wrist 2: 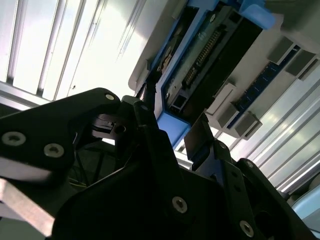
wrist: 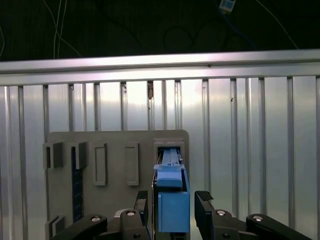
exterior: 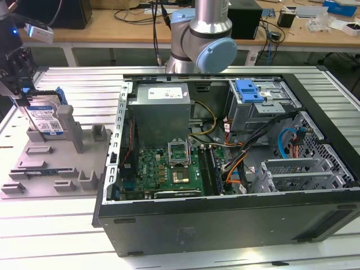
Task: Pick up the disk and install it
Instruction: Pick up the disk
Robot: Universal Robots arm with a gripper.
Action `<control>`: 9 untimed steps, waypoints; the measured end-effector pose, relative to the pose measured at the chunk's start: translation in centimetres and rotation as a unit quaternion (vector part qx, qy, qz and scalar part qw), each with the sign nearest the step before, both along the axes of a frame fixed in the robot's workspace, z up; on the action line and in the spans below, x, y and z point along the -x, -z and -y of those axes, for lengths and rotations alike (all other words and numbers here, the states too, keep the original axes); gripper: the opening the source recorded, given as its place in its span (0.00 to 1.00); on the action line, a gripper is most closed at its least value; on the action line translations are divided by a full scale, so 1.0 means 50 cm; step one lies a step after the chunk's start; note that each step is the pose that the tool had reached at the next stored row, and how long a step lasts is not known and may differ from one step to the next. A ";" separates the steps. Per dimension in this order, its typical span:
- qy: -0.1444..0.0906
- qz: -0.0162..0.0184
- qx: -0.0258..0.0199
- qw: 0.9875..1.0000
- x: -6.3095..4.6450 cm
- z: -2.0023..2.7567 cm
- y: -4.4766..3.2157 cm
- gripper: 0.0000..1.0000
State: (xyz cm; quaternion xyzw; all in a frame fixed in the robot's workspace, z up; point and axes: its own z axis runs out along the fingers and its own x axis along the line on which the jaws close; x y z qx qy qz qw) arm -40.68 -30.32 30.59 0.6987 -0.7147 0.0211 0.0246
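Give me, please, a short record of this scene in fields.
Gripper: over the disk, fingers open on either side of it
Disk: on edge in a slot of the holder, not lifted out
Holder: grey, on the table, at the exterior view's left of the case
Case: open, board visible
Cage: inside the case, blue bracket on top
Task state: disk not yet installed
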 end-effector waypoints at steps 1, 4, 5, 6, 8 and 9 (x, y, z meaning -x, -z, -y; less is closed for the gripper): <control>0.000 0.000 0.000 1.000 0.000 0.0000 0.001 0.50; 0.000 0.000 0.000 1.000 0.000 0.0000 0.003 0.50; 0.000 0.000 0.000 1.000 0.000 0.0000 0.003 0.50; 0.000 0.000 0.000 1.000 0.000 0.0000 0.003 0.50; 0.000 0.000 0.000 1.000 0.000 0.0000 0.004 0.50; 0.000 0.000 0.000 1.000 0.000 0.0000 0.004 0.50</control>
